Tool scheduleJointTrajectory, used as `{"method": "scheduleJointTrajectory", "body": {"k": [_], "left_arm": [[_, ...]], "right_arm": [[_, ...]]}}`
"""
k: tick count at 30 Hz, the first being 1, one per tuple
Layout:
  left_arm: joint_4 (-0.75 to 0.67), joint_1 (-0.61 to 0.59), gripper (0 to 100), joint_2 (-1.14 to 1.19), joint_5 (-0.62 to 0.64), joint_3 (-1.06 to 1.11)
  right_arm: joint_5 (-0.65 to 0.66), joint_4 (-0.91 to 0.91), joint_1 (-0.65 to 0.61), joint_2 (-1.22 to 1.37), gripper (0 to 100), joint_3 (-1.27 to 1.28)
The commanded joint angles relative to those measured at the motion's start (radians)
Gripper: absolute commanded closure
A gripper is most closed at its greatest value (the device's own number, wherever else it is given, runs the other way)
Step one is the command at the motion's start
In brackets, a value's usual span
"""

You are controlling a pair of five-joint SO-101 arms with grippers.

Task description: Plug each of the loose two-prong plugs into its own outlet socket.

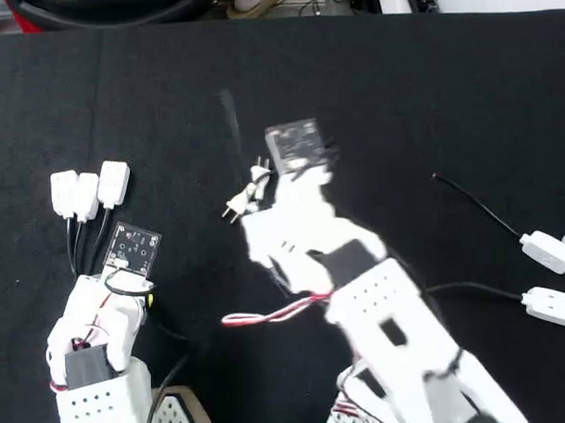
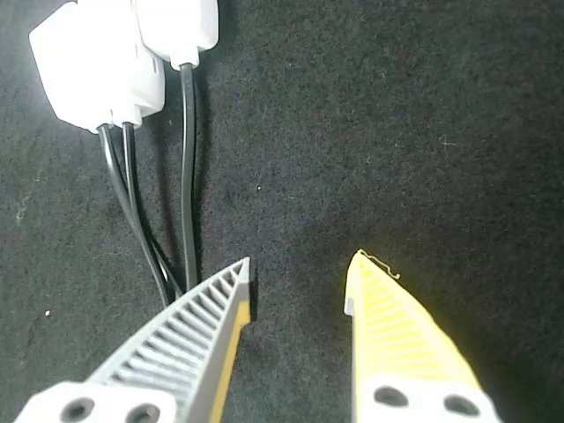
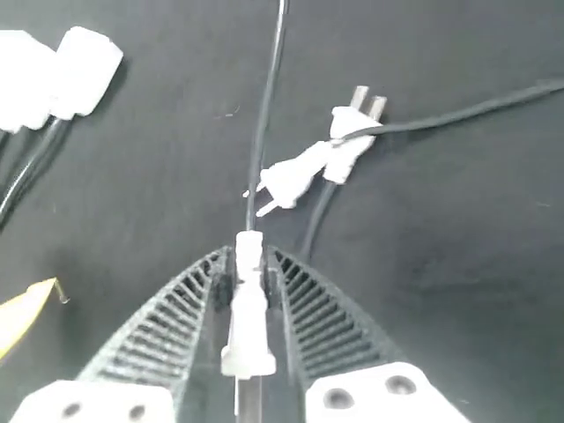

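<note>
Held plug (image 3: 247, 308): white, clamped lengthwise in your right gripper (image 3: 248, 256), whose fingers are clenched on its body. Its long axis runs along the fingers. Its black cord (image 3: 267, 132) leaves past the fingertips, so the prong end appears to face back toward the wrist. That is a judgement only, as the prongs are not clearly visible.

Two loose plugs (image 1: 248, 196) lie on the black table (image 1: 399, 96) just beside that gripper, close against each other, with their cords trailing off.

Three-socket cluster (image 1: 85, 190): on the left arm's side, well apart from the held plug. Your left gripper (image 2: 300, 280) is released, jaws spread with nothing between them. The cluster is just ahead of it, and the cluster's cords run back beside one finger.

A pair of sockets (image 1: 548, 249) lies near the table's right edge.

Finding: your left arm is nearer the cluster, but your right arm carries the plug. If the prongs do face the wrist, expect to regrip or reorient before mating.
</note>
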Motion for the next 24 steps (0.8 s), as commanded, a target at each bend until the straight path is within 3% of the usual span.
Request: {"method": "scheduleJointTrajectory", "body": {"k": [1, 11, 24], "left_arm": [[0.002, -0.01, 82, -0.008, -0.012, -0.004], [0.002, -0.01, 82, -0.008, -0.012, -0.004], [0.002, -0.01, 82, -0.008, -0.012, -0.004]], "right_arm": [[-0.015, -0.015, -0.049, 0.22, 98.5, -0.107], [0.015, 0.232, -0.107, 0.842, 98.2, -0.515], [0.118, 0.724, -0.141, 1.271, 96.7, -0.997]]}}
